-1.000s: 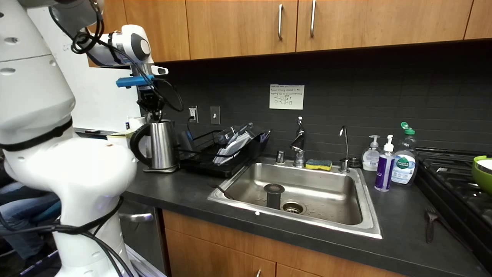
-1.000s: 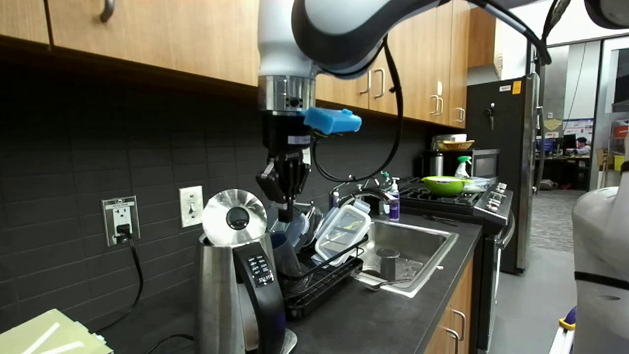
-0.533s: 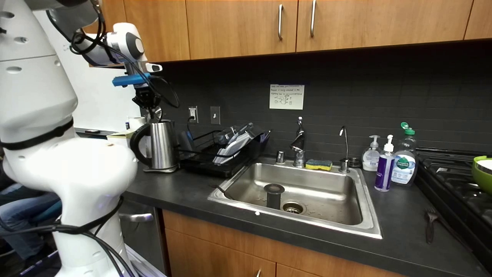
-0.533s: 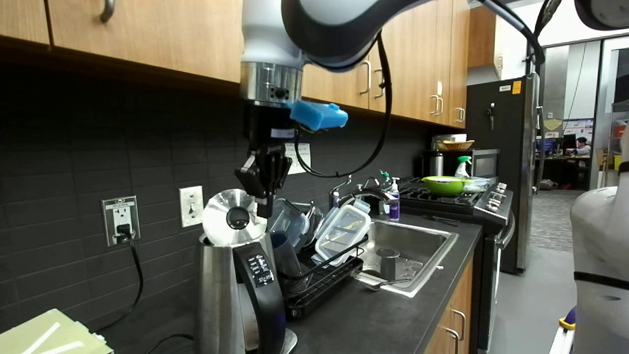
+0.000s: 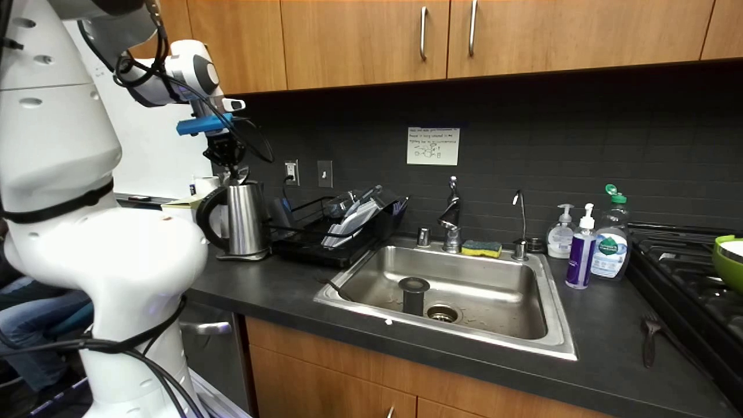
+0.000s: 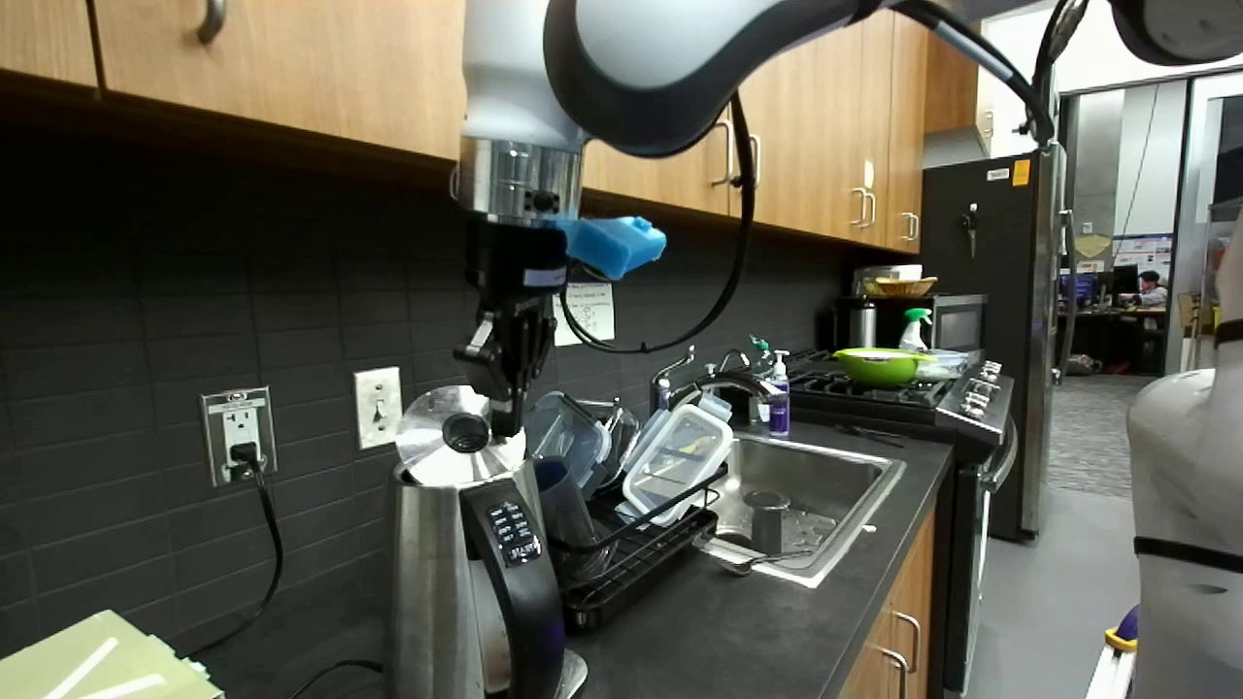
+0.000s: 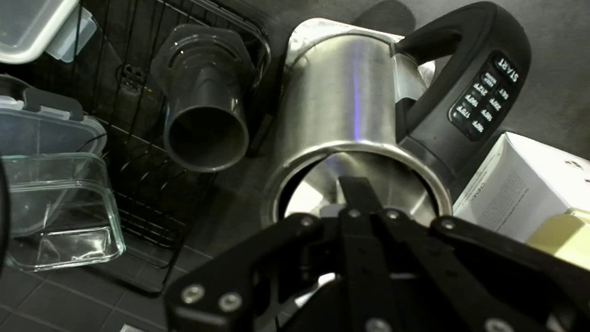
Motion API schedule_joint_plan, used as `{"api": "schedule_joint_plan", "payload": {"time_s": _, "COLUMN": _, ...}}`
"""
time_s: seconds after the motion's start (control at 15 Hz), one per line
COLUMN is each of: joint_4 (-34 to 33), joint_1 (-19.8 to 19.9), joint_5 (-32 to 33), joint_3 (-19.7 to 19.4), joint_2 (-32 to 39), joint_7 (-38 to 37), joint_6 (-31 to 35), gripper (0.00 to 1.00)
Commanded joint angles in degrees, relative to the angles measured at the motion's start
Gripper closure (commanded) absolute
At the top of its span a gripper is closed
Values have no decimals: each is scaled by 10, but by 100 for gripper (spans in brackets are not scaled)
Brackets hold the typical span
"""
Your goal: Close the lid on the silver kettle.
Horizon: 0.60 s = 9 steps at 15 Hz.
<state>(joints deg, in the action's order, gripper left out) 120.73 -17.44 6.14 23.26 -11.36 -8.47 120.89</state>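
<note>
The silver kettle (image 6: 427,582) stands upright on its base, and it also shows in an exterior view (image 5: 246,220) and the wrist view (image 7: 336,92). Its shiny round lid (image 6: 423,439), with a dark round centre, is raised and tilted above the rim. The lid also shows behind my fingers in the wrist view (image 7: 401,184). My gripper (image 6: 506,419) points down over the kettle. Its fingers are together with nothing between them. The fingertips overlap the lid's right edge and seem to press on it. The gripper shows in the wrist view (image 7: 357,189) too.
A black dish rack (image 6: 621,573) with containers and a dark cup (image 7: 207,133) stands close beside the kettle. A box (image 7: 530,184) stands near the handle side. The sink (image 5: 441,290) lies beyond the rack. Wooden cabinets (image 6: 291,78) hang behind the arm.
My gripper has moved toward the lid, left in an exterior view, and then down slightly. The lid's upper edge has dipped a little since half a second ago. The kettle body has not moved.
</note>
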Motion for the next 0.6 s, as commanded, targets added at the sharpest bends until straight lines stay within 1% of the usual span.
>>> {"api": "schedule_joint_plan", "payload": {"time_s": 0.0, "joint_4": -11, "joint_1": -5, "joint_5": 29, "joint_3": -2, "joint_2": 19, "joint_7": 17, "joint_6": 22, "gripper": 100}}
{"api": "schedule_joint_plan", "payload": {"time_s": 0.53, "joint_4": -4, "joint_1": -5, "joint_5": 49, "joint_3": -5, "joint_2": 26, "joint_7": 34, "joint_6": 51, "gripper": 100}}
